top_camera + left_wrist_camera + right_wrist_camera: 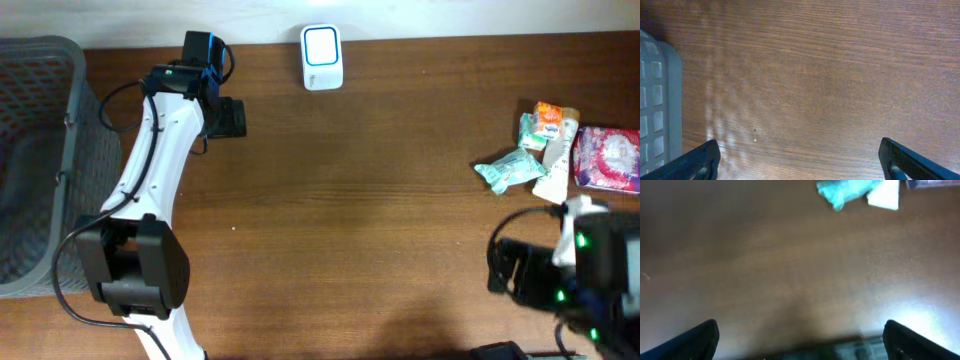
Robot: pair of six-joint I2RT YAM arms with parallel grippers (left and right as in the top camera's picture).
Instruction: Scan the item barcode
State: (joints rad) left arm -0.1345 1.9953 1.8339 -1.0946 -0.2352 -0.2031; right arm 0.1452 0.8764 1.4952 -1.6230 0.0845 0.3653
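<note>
Right gripper (pixel 801 332) nearest: jaws fully apart, holding nothing, over bare dark wood-grain table (pixel 380 200). Beyond it, items lie loose at the right edge: crinkly teal packet (pixel 508 171), white tube (pixel 557 165), glossy pink pouch (pixel 610 158), orange packet (pixel 548 120); print unreadable. Right wrist view catches only teal packet, tube and a sliver of pink pouch, blurred. Left gripper (pixel 799 152) also wide open, empty; its view shows grey lattice basket (pixel 660 100) rim. White rounded scanner (pixel 322 57), lit window, at far edge, overhead only

Basket (pixel 70 50) L, scanner (pixel 322 57) rear-ctr, items (pixel 556 165) R
</note>
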